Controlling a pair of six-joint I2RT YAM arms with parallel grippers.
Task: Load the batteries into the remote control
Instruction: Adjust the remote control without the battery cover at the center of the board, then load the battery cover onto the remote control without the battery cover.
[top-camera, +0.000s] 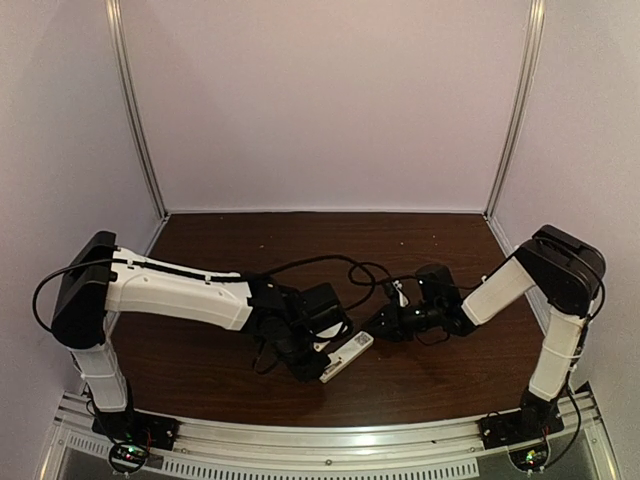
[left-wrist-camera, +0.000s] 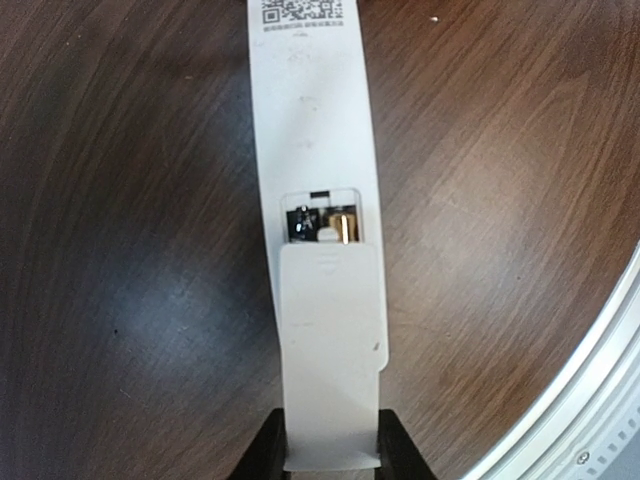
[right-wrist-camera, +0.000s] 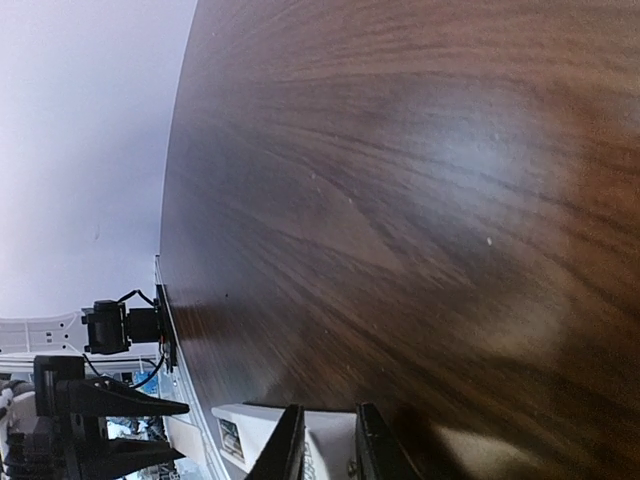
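On wooden surface (left-wrist-camera: 120, 250), left pincer (left-wrist-camera: 330, 452) clamps battery cover; batteries (left-wrist-camera: 343, 227) appear seated in compartment (left-wrist-camera: 318, 194), cover (left-wrist-camera: 330, 340) half slid on, closing not yet done; right pincer (right-wrist-camera: 325, 440) state unclear.

The slim white remote control (left-wrist-camera: 310, 120) lies back-up near the front middle of the table (top-camera: 200, 385), with a QR label at its far end. Its battery bay is partly uncovered. The batteries (left-wrist-camera: 343, 226) sit inside, one showing gold, the other dark and unclear.

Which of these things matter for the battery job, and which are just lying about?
In the job: slim white plastic remote control, gold and dark batteries, flat white cover.
Lying about: looped black cables, silver metal rail.
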